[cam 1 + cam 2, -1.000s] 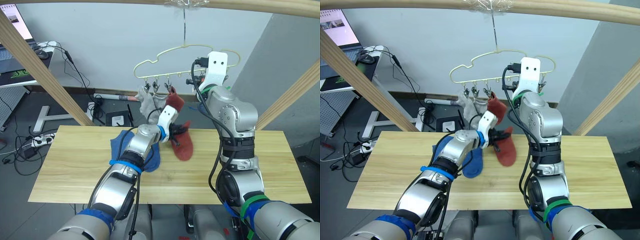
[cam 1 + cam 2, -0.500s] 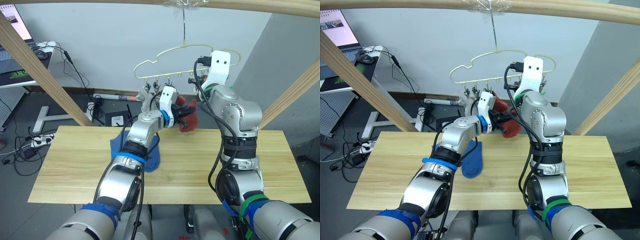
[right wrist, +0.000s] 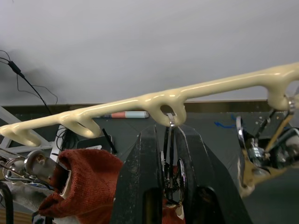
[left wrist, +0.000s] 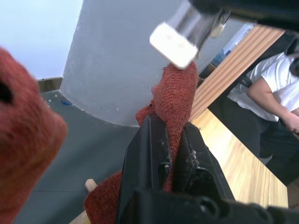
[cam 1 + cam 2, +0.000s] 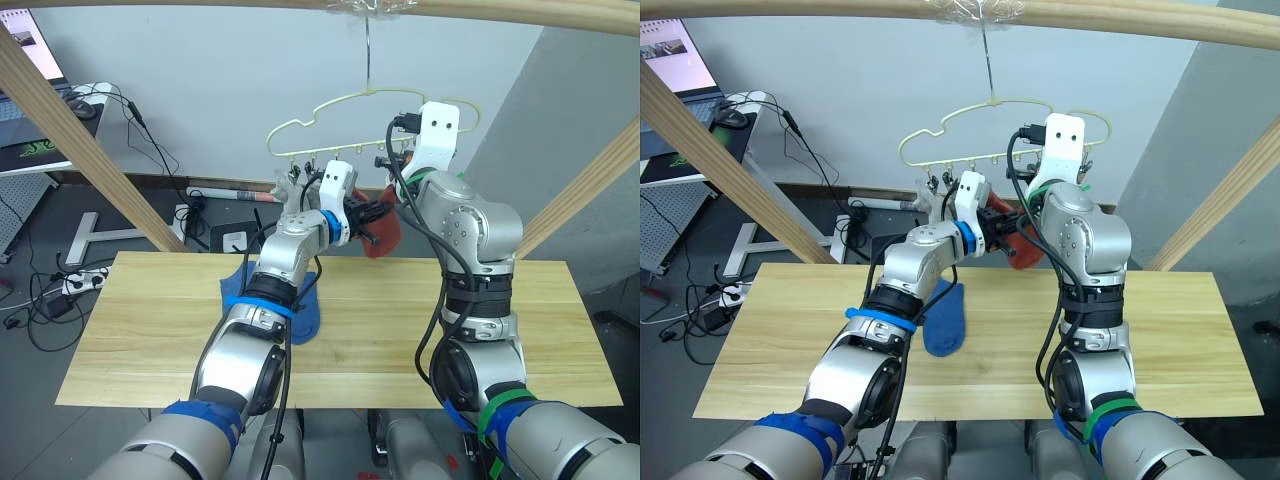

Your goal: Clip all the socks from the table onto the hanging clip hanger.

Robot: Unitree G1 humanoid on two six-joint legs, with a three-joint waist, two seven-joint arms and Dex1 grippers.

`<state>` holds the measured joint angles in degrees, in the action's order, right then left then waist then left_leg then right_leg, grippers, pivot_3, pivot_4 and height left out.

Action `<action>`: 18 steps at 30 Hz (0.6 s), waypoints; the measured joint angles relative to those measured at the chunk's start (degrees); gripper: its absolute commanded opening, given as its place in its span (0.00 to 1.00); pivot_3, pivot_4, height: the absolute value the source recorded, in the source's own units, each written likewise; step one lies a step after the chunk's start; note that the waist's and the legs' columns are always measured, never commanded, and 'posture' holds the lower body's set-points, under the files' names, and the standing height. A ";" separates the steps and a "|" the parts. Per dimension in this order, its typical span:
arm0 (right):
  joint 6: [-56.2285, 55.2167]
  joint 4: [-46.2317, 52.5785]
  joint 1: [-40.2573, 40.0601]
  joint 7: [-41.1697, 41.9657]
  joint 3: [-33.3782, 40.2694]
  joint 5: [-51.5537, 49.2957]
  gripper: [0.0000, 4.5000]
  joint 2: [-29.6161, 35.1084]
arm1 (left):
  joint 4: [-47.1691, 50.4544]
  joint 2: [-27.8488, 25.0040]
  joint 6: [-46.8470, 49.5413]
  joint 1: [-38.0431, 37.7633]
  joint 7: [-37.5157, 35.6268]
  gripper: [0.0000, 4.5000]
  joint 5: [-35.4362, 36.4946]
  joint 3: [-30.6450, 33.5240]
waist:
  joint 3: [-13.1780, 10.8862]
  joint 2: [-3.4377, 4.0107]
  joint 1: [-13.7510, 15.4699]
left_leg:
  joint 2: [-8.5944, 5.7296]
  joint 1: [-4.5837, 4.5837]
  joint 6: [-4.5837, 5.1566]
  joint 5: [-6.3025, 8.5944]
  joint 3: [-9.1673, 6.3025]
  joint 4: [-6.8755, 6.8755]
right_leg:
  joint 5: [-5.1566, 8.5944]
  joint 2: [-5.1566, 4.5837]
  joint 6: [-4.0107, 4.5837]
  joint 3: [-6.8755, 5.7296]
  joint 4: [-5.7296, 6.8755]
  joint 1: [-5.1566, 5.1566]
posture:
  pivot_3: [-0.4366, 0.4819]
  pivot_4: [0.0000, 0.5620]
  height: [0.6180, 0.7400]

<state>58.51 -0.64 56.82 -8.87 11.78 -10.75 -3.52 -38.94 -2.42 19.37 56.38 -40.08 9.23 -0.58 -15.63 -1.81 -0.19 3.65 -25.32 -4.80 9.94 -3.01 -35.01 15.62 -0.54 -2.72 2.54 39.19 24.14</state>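
My left gripper (image 5: 370,213) is raised beside the clip hanger (image 3: 140,103), shut on a rust-red sock (image 4: 175,93) that bunches between its fingers just under the clips. On the hanger's right half, my right gripper (image 3: 169,133) is shut on a dark metal clip (image 3: 171,172) hanging from the cream wire. Another rust-red sock (image 3: 88,182) hangs from the neighbouring clip, and light grey socks (image 5: 290,200) hang further left. A blue sock (image 5: 945,320) lies on the table (image 5: 150,330) under my left arm, with more blue fabric (image 5: 235,285) behind the arm.
Slanted wooden poles (image 5: 80,140) (image 5: 590,180) stand at both sides, and a beam (image 5: 1140,15) overhead carries the hanger's hook. A desk with a laptop (image 5: 30,60) and floor cables lie far left. A person in a white shirt (image 4: 266,88) sits beyond the table.
My left gripper has lifted the rust-red sock from just above the table to the hanger's clips. The right gripper has stayed at its clip.
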 measured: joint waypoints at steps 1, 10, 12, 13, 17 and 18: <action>0.07 0.00 0.00 0.01 0.00 -0.07 0.03 0.00 | -0.21 0.03 -0.09 0.23 0.07 0.08 0.00 0.09 | 0.00 0.00 0.00 | 0.00 0.00 0.00 0.00 0.00 0.00 | 0.00 0.00 0.00 0.00 0.00 0.00 | 0.53 0.37 1.00; 0.31 0.00 0.00 0.00 0.01 -0.13 0.03 -0.13 | -1.97 0.32 -0.69 1.77 0.70 0.08 1.49 1.44 | 0.00 0.00 0.01 | 0.00 -0.01 0.00 0.00 0.00 0.00 | 0.00 0.00 0.00 -0.01 -0.02 0.00 | 0.53 0.37 1.00; 0.31 0.00 0.00 -0.01 0.06 -0.14 0.03 -0.21 | -1.98 0.41 -0.69 2.04 0.72 0.08 1.66 1.44 | 0.00 0.00 0.00 | 0.00 -0.01 0.00 0.00 0.00 0.00 | 0.00 0.00 0.00 -0.01 -0.02 0.00 | 0.53 0.37 1.00; 0.31 0.00 0.00 -0.02 0.13 -0.14 0.03 -0.25 | -2.03 0.46 -0.70 2.07 0.72 0.08 1.71 1.44 | 0.00 0.00 0.00 | 0.00 -0.01 0.00 0.00 0.00 0.01 | 0.00 0.00 0.00 -0.01 -0.02 0.00 | 0.53 0.37 1.00; 0.37 0.00 0.00 -0.07 0.39 -0.15 0.35 -0.61 | -2.19 0.73 -0.76 2.13 0.70 0.07 2.03 1.44 | 0.00 0.00 0.00 | 0.00 -0.01 0.00 0.00 0.00 0.00 | 0.00 0.00 0.00 -0.01 -0.02 0.00 | 0.53 0.37 1.00; 0.51 0.00 0.00 -0.12 0.43 -0.15 0.44 -0.76 | -2.19 0.77 -0.77 2.21 0.67 0.07 2.08 1.44 | 0.00 0.00 0.00 | 0.00 -0.01 0.00 0.00 0.00 0.00 | 0.00 0.00 0.00 -0.01 -0.01 0.00 | 0.53 0.37 1.00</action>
<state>59.02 -0.63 56.82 -8.99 12.21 -10.90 -4.28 -41.12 -1.66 18.60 58.59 -39.41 11.31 0.87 -15.63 -1.81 -0.19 3.65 -25.33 -4.81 9.94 -3.01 -35.01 15.62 -0.54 -2.72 2.53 39.17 24.14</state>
